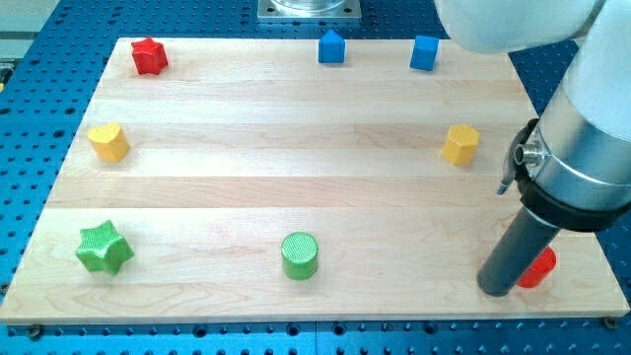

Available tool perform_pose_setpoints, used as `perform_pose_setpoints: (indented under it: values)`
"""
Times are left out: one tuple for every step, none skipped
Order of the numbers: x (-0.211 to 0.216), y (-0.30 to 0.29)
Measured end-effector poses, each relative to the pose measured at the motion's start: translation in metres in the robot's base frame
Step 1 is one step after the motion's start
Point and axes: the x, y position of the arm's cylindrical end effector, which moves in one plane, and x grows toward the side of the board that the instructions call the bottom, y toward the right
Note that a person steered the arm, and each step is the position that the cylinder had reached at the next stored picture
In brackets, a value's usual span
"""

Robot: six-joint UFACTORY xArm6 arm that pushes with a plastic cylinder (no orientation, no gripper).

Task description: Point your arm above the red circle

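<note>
The red circle (pixel 539 267) lies near the board's bottom right corner, partly hidden behind my dark rod. My tip (pixel 496 289) rests on the board just to the view's left of the red circle, touching or almost touching it. The white arm fills the view's right side above it.
A red star (pixel 149 56) sits top left, a blue house-shaped block (pixel 331 47) and a blue cube (pixel 424 52) top middle. A yellow heart (pixel 107 142) is at left, a yellow hexagon (pixel 459 144) at right, a green star (pixel 104 248) bottom left, a green cylinder (pixel 300 255) bottom middle.
</note>
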Motion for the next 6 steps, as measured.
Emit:
perform_pose_setpoints:
  values:
    - [0.000, -0.003]
    - [-0.001, -0.003]
    - [-0.036, -0.008]
    - [-0.066, -0.008]
    - [-0.069, 0.020]
    - [-0.069, 0.023]
